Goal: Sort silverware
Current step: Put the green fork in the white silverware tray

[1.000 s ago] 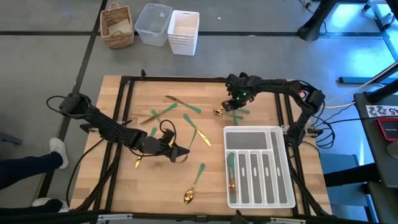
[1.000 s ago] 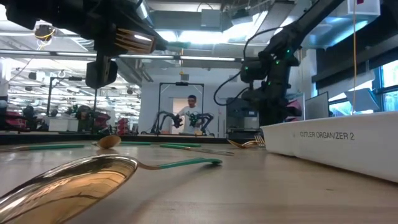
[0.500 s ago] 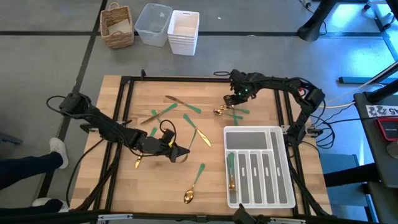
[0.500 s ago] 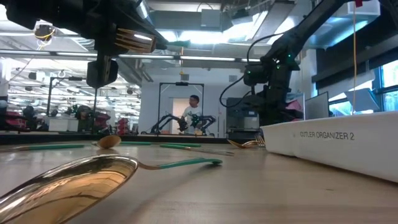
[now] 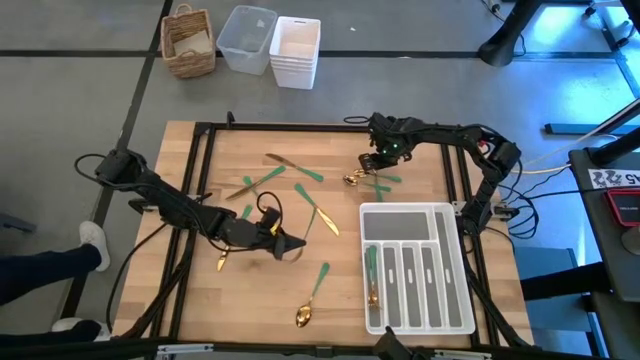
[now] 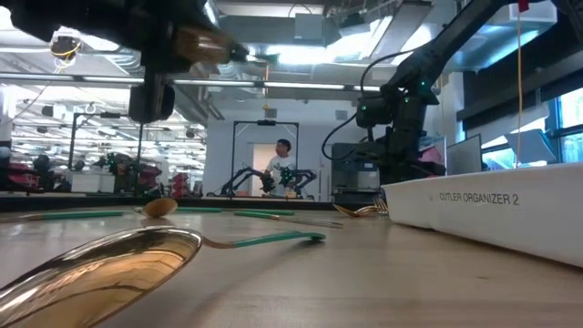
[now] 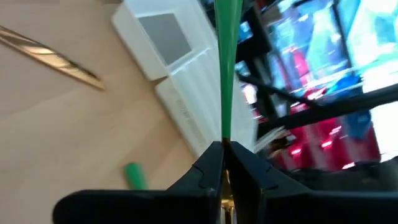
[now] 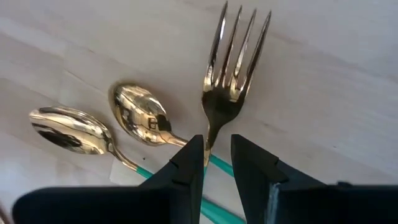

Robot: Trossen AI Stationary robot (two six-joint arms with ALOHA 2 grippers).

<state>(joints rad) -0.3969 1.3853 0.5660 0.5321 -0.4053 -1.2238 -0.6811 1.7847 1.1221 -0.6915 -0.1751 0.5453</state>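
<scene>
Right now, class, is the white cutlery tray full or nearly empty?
Nearly empty: the cutlery tray holds only green-handled silverware in its leftmost slot.

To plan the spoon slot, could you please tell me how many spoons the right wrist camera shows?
2: one spoon beside the fork, another spoon next to it, both on the wood. Others may lie outside this view.

Items, on and beyond the table

White compartmented tray on wooden table; wicker basket, clear plastic bin and white stacked containers on floor behind; person standing far off in room.
</scene>
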